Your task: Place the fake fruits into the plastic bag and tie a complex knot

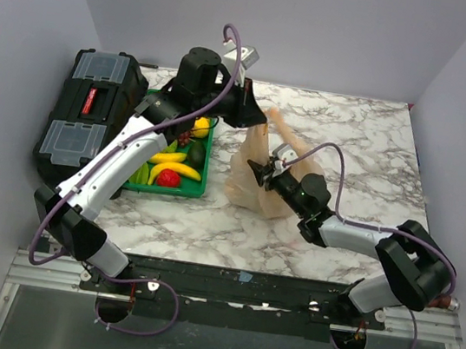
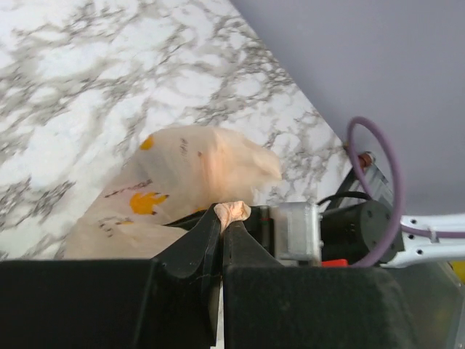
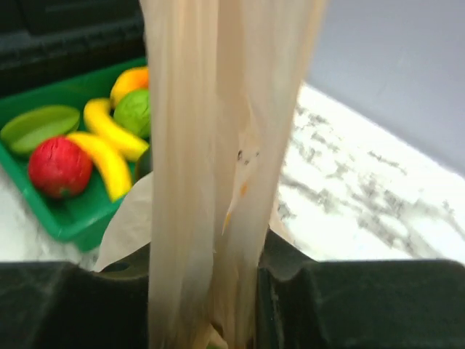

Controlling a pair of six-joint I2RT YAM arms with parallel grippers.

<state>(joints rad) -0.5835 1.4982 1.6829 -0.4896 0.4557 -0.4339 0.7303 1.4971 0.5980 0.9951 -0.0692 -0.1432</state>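
The plastic bag (image 1: pixel 244 185) stands in the middle of the marble bench (image 1: pixel 352 140). It is thin and pale peach.

The left end effector (image 1: pixel 254 123) is at the bag's 12 o'clock. It is closed on a small pinch of the bag's top and holds it up. In the left wrist view the two black fingers (image 2: pixel 196 251) press together, and a little bump of plastic pokes out between them.

The right end effector (image 1: pixel 258 171) reaches in from 4 o'clock and meets the bag near its middle. In the right wrist view a long strip of bag runs straight up between its fingers (image 3: pixel 87 298). The fingers are closing on both sides of the strip, but it is not gripping the bag yet.

The bag has yellow prints (image 2: pixel 145 200) on it. There is tiny dark writing beside them, too small to read.

The fake fruits (image 1: pixel 177 166) lie in a green tray (image 1: pixel 169 191) at the bag's 9 o'clock. There is a red fruit (image 3: pixel 58 166), yellow bananas (image 3: pixel 109 142), a green fruit (image 3: pixel 134 113) and an orange one (image 3: pixel 131 78).

A black toolbox (image 1: pixel 82 126) sits at the tray's 9 o'clock. It has a red label (image 1: pixel 92 101), but its words are too small to read.
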